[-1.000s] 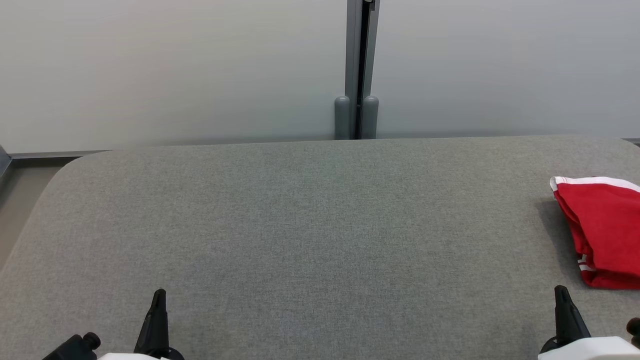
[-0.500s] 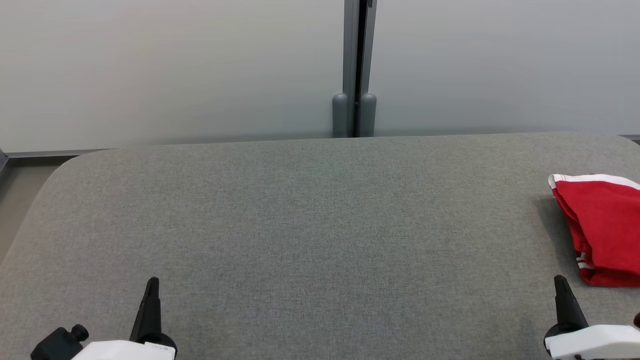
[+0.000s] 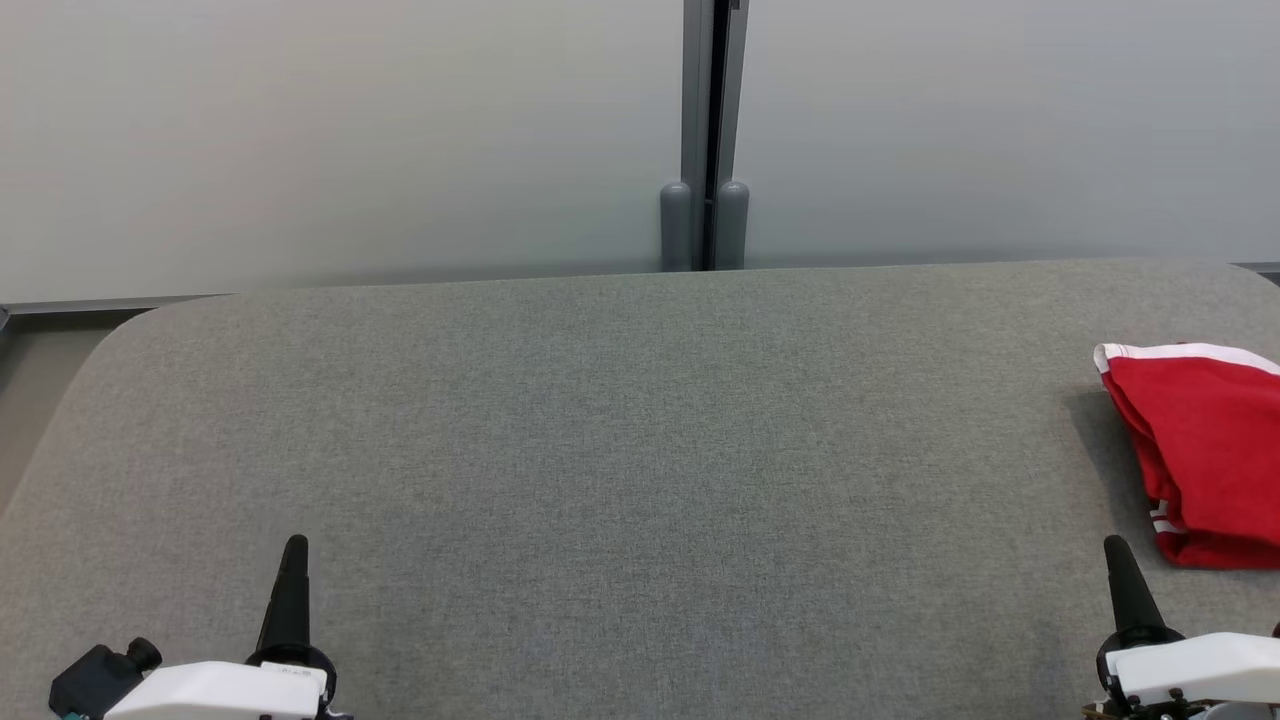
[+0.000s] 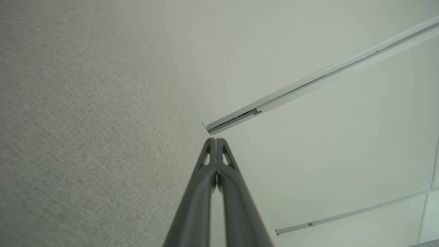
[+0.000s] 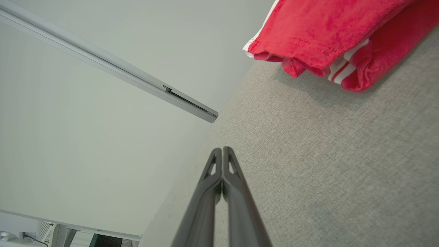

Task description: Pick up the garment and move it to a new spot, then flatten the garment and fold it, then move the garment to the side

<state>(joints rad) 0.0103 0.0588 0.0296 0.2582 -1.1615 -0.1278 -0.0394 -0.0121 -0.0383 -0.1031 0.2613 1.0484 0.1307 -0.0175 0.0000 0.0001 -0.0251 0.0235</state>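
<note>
garment (image 3: 1205,450): red, white stripe trim, folded into a loose bundle, lying at far right of grey worktop (image 3: 620,440) | right hand (image 3: 1117,556): fingers pressed together, holding nothing, near garment's front corner, not touching | left hand (image 3: 294,556): fingers together, holding nothing, well apart from garment

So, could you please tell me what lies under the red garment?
The garment rests on the grey table. Its own folded layers show stacked beneath the top one; anything between them, or under the bundle, is covered.
</note>
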